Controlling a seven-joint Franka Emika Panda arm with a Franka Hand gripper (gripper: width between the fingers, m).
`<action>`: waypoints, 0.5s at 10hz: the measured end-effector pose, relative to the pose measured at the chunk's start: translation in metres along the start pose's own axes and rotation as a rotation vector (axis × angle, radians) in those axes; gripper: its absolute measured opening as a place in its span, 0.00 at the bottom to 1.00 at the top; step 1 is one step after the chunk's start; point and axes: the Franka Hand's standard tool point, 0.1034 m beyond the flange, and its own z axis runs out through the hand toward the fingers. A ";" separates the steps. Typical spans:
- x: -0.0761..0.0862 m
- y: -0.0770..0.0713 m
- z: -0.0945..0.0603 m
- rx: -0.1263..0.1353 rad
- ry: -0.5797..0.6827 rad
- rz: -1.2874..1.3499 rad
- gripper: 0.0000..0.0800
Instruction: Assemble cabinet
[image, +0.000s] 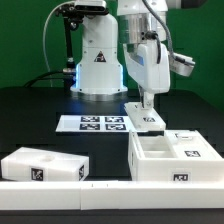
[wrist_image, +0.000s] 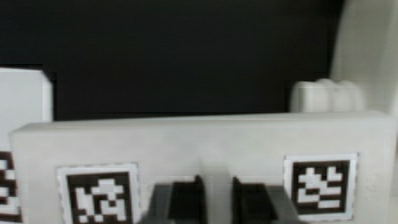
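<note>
My gripper (image: 150, 102) has its fingers pressed together, right down at the white panel (image: 140, 113); they grip it and hold it up. The panel hangs from my gripper above the tabletop (image: 30, 120), just beside the marker board (image: 92, 123) on the exterior view's right. Its long side runs in line with my two fingers, but I judge a pinch suits it better than a push. The cabinet box (image: 170, 158) sits beyond the panel, by the tabletop's front edge.
</note>
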 end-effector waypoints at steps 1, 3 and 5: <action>0.004 0.002 0.001 -0.002 0.001 -0.002 0.08; 0.006 0.003 0.002 0.002 0.005 -0.005 0.08; 0.007 0.002 0.005 0.008 0.010 0.001 0.08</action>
